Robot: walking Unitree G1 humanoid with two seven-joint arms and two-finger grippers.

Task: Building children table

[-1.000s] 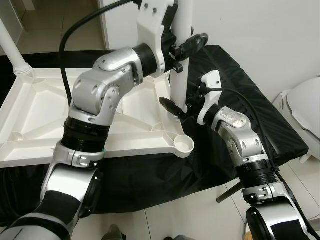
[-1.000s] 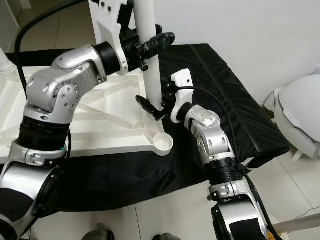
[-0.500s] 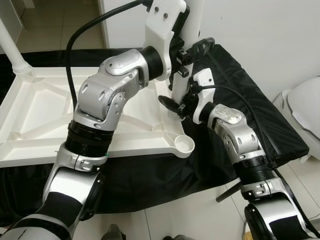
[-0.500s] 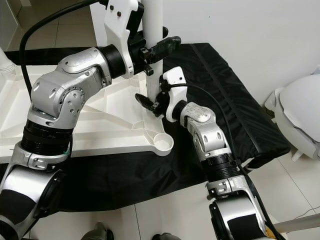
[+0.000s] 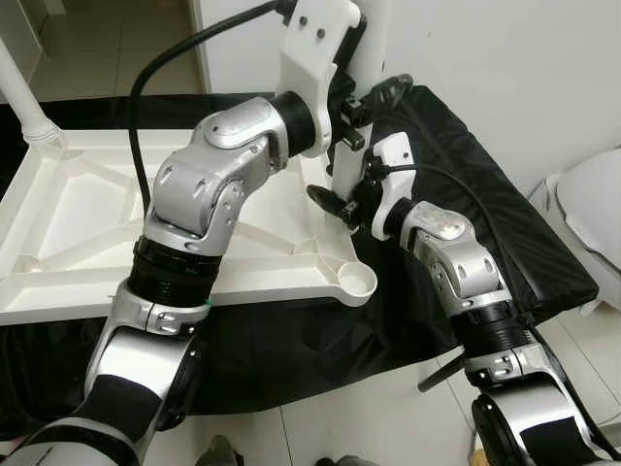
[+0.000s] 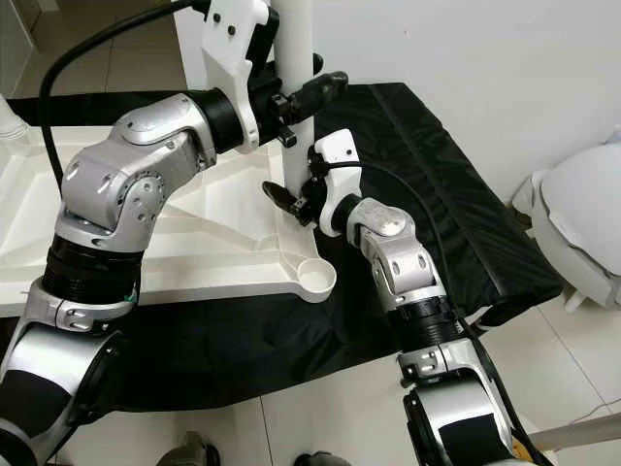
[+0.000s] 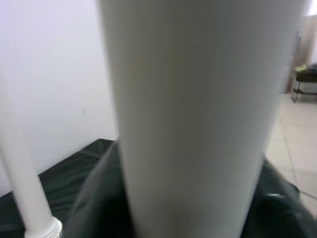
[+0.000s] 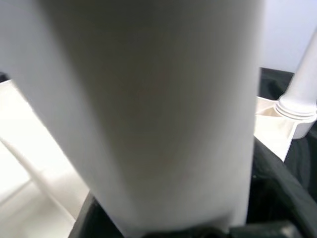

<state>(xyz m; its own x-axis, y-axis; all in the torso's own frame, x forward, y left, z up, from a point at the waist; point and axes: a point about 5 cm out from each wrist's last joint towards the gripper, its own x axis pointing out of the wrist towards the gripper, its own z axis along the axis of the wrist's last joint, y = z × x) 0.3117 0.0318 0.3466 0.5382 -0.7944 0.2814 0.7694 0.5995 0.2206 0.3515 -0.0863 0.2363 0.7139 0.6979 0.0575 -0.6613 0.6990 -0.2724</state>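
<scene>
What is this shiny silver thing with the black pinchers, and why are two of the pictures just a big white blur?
It's a robot putting together a little white table. The two top pictures come from cameras in its head, looking down at its own silver arms. The upside-down tabletop lies on a black cloth. A white table leg stands upright at a far corner of it. The left gripper holds another leg higher up, and the right gripper holds it near the bottom, black fingers on either side. The blurry pictures come from tiny cameras on each wrist. They sit so close to the leg that it looks huge.
</scene>
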